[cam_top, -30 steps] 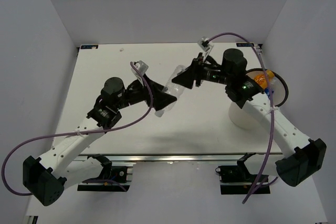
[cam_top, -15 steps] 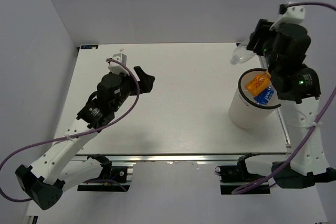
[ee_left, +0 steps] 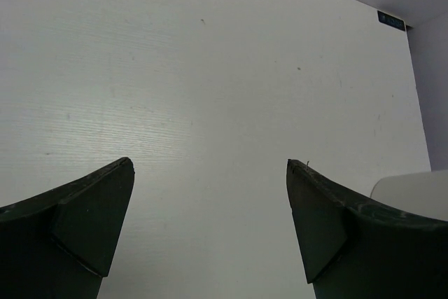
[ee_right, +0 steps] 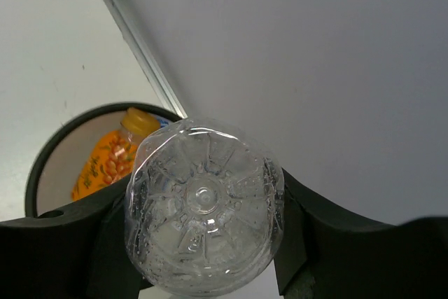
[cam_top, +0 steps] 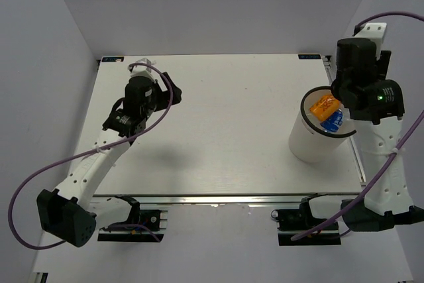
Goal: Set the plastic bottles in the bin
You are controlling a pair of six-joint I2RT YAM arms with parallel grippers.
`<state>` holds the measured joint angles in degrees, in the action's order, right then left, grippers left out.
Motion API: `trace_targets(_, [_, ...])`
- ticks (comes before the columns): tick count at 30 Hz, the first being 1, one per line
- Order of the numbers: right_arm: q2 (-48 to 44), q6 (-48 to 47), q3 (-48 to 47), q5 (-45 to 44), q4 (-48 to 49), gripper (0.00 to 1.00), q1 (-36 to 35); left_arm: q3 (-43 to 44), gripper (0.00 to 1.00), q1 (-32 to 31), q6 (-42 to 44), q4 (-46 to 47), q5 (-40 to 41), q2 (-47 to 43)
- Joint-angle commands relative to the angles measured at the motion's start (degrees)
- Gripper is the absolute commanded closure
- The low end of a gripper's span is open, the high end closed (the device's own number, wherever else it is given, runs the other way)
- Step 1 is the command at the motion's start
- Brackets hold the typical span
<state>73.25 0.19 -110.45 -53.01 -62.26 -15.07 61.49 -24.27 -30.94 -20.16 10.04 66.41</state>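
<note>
Crinkled bottle (ee_right: 203, 204) in right hand (ee_right: 201, 246), now closer to the bin (cam_top: 308, 145); left hand (ee_left: 210, 173) wide, empty.

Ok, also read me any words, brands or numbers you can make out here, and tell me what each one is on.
Nothing here can be read.
orange bottle inside the bin: printed label, too blurred to read.
blue-label bottle: too small to read.
dark blue sticker at a corner of the table: print too small to read.
clear bottle: only its ribbed base shows, no text.
</note>
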Motion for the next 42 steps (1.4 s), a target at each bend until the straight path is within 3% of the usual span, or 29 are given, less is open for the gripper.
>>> trace_targets(1, [-1.8,2.2,3.7,-0.7,-4.0,0.84,0.3,0.5,0.02,2.5,-0.8,0.7,-4.2,0.0])
trace_targets(5, [-4.7,1.3,16.2,3.7,4.7,0.83,0.7,0.5,0.02,2.7,-0.5,0.4,-3.4,-0.2])
trace_targets(9, [-5.0,4.6,21.4,4.7,7.5,0.83,1.1,-0.7,0.02,2.7,-1.1,0.9,-3.3,-0.5])
trace_targets(14, [-10.1,5.4,31.8,9.8,18.6,0.83,1.2,-1.0,0.02,2.8,-1.2,0.6,-2.8,-0.4])
trace_targets(17, [-9.8,5.7,33.9,10.0,16.9,0.79,1.3,-0.7,0.02,2.8,-1.1,-0.4,-2.7,-0.3])
trace_targets(23, [-7.7,10.3,38.4,6.1,12.3,0.63,1.3,-1.4,0.02,2.8,-1.6,-0.6,-2.0,-1.1])
trace_targets(25, [-7.9,11.1,40.2,6.4,12.9,0.46,1.2,-1.2,0.02,2.8,-1.6,-1.3,-1.7,-1.3])
trace_targets(27, [-8.0,11.1,40.1,6.5,13.8,0.26,1.2,-0.9,0.02,2.8,-1.6,-1.9,-1.0,-1.3])
trace_targets(31, [-8.0,11.2,35.3,5.8,13.7,0.11,1.2,0.5,0.02,2.8,-1.4,-2.8,-0.2,-1.2])
trace_targets(42, [-9.4,5.9,17.8,10.8,15.4,0.11,1.2,3.6,0.02,2.8,-0.9,-4.2,1.4,0.0])
